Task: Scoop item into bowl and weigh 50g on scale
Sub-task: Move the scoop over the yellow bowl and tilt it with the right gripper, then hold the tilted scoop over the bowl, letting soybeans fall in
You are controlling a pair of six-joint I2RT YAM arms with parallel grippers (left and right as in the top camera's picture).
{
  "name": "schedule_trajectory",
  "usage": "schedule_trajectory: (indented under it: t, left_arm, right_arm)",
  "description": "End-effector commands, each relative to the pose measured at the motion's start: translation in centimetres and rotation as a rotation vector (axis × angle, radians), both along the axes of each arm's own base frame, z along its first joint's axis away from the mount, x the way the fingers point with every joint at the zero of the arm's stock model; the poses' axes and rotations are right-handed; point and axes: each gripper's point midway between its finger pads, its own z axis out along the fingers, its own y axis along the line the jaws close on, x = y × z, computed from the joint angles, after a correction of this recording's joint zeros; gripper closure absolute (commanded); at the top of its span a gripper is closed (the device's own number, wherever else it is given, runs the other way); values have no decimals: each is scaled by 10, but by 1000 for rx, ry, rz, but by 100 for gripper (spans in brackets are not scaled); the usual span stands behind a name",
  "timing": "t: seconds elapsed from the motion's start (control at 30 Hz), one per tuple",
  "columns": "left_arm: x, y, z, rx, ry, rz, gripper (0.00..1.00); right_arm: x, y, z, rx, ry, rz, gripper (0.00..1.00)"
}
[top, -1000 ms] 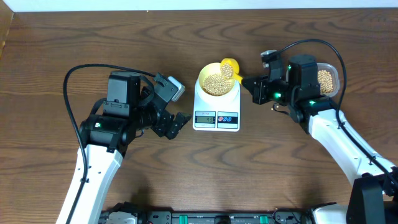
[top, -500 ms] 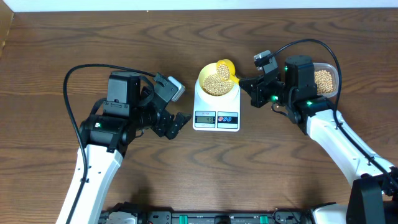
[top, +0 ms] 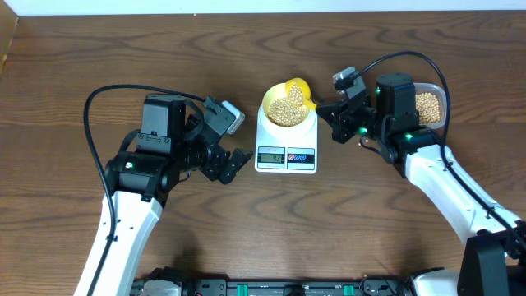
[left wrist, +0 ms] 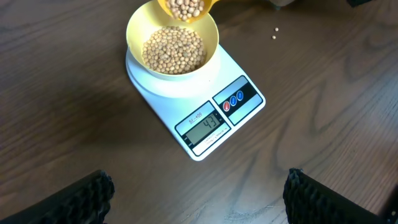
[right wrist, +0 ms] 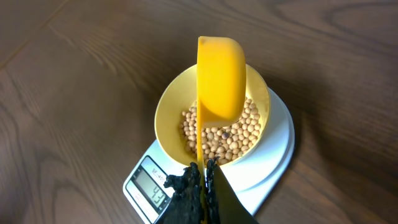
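The pale-yellow bowl sits on the white scale and holds a pile of tan beans. The scale's display reads 43. My right gripper is shut on the thin handle of the bright yellow scoop, which is tipped on its side over the bowl's far rim with beans at its mouth. My left gripper is open and empty, high over the table beside the scale, at its left in the overhead view.
A clear container of beans stands behind my right arm at the far right. Two loose beans lie on the wood table beside the scale.
My right gripper has swung left and rolled the scoop over the bowl; the scoop now overlaps the bowl's upper right rim. The left arm has not moved.
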Motion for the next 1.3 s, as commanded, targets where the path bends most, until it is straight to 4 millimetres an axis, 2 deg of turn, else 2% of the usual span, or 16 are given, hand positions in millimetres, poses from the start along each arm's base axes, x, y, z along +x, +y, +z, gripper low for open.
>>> schedule_trajectory:
  t: [0.0,1.27]
  left_arm:
    - [-1,-2,-2,0,1,-16,11]
    - [-1,-2,-2,0,1,-16,11]
  right_arm:
    - [0,2,-1,-17,-24,25,99]
    - [0,2,-1,26,38,-20,99]
